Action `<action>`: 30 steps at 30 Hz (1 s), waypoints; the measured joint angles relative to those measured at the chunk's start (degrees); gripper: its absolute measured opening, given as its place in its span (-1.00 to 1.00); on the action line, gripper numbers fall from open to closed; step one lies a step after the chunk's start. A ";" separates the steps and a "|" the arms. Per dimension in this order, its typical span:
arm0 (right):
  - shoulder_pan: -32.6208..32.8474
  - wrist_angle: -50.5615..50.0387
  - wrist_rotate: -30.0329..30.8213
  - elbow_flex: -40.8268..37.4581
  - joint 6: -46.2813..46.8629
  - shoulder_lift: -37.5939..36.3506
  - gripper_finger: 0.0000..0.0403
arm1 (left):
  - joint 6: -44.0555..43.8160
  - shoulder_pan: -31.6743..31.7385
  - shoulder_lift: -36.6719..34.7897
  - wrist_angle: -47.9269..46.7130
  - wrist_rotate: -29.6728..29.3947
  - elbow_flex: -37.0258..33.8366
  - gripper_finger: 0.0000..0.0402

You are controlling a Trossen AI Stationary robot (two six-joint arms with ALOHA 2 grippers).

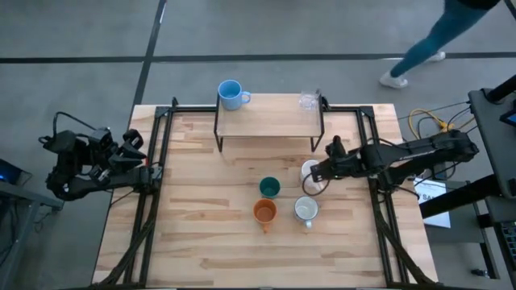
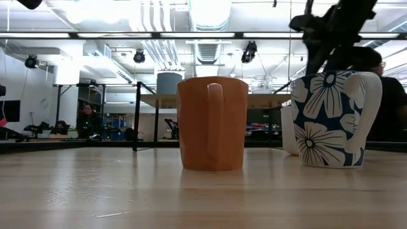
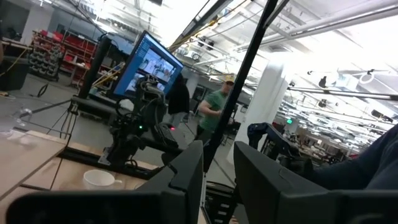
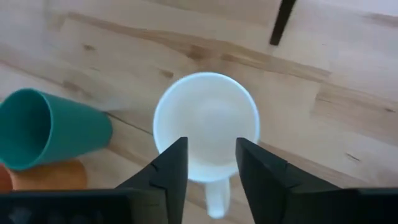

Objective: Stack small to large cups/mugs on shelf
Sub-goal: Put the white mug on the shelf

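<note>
On the shelf (image 1: 268,121), a low light-wood plank on thin black legs by the far edge of the table (image 1: 201,242), stand two vessels: a light blue mug (image 1: 230,94) at the shelf's left end, handle out to the right, and a clear glass (image 1: 307,101) at its right end. Nothing can be seen inside either.

The other four stand on the table in front of the shelf, right of the middle. The dark green cup (image 1: 269,188) has no handle, and its inside shows teal and empty in the right wrist view. Just nearer the front edge is the orange mug (image 1: 265,212), plain, with its handle toward the front. Beside it to the right is a mug (image 1: 305,210) with a pale inside; the low view shows its outside dark blue with large white flowers and a white handle. The white mug (image 4: 206,127) stands behind that one, toward the shelf, and looks empty.

The right pincer (image 4: 211,163) hangs right over the white mug, its two dark fingers set slightly apart above the rim on the handle side, gripping nothing. In the low view the white mug is mostly hidden behind the flowered one.

The left pincer (image 3: 217,171) waits by the left edge of the table, its fingers a little apart and empty.
</note>
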 joint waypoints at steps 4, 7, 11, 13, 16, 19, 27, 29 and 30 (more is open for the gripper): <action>-2.00 0.66 -1.04 2.31 -2.55 3.64 -0.26 | 0.00 0.00 -0.02 0.03 0.00 0.00 -0.62; -3.17 0.73 -1.02 4.35 -4.84 6.10 -0.24 | -0.08 -0.01 -0.07 0.03 -0.02 0.00 -0.62; -4.58 0.73 -0.53 6.99 -7.63 8.29 -0.25 | -0.17 0.00 -0.07 0.05 -0.02 0.19 -0.62; -4.89 0.46 0.46 7.90 -8.54 8.90 -0.25 | -0.17 0.00 -0.07 0.05 -0.01 0.28 -0.62; -5.18 -0.97 2.05 9.19 -8.60 9.26 -0.23 | -0.17 0.00 -0.07 0.10 0.00 0.42 -0.62; -5.20 -1.52 2.50 9.47 -8.50 8.92 -0.22 | -0.17 -0.02 -0.09 0.05 0.00 0.42 -0.62; -5.18 -2.77 2.50 9.23 -7.81 7.93 -0.22 | -0.07 0.00 -0.09 0.01 0.00 0.42 -0.62; -5.18 -2.77 2.50 9.23 -7.74 7.91 -0.22 | -0.07 0.00 -0.09 0.07 0.04 0.42 -0.62; -5.18 -2.77 2.50 9.21 -7.66 7.95 -0.22 | -0.08 0.00 -0.09 0.04 0.10 0.42 -0.62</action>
